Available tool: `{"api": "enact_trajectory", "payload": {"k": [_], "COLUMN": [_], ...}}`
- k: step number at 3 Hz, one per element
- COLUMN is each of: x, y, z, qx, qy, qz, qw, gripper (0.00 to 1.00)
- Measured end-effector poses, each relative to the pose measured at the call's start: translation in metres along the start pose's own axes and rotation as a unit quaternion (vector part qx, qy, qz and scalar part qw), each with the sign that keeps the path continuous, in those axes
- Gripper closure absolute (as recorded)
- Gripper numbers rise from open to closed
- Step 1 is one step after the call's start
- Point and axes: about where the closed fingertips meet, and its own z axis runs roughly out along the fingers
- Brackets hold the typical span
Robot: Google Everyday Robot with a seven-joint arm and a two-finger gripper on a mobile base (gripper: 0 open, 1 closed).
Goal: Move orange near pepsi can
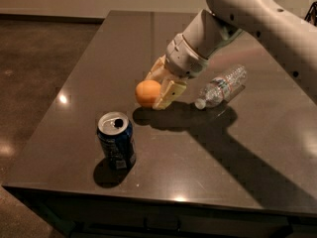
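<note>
The orange (147, 93) is a small round fruit held between the cream fingers of my gripper (157, 94), a little above the dark table (89, 73). The gripper is shut on it. The pepsi can (116, 140) stands upright near the table's front left, dark blue with a silver open top. The orange hangs up and to the right of the can, a short gap apart. My arm comes in from the upper right.
A clear plastic water bottle (222, 87) lies on its side to the right of the gripper. The table's front edge runs just below the can, and its left edge slants off beside the can. Brown floor lies to the left.
</note>
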Motion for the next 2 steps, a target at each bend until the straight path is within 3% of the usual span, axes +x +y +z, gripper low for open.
{"api": "enact_trajectory", "payload": {"k": [2], "x": [-0.043], "y": [0.052], "z": [0.025], "qx": [-0.046], "qy": [0.008], "qz": [-0.051], "qw": [0.9976], "gripper": [1.0]}}
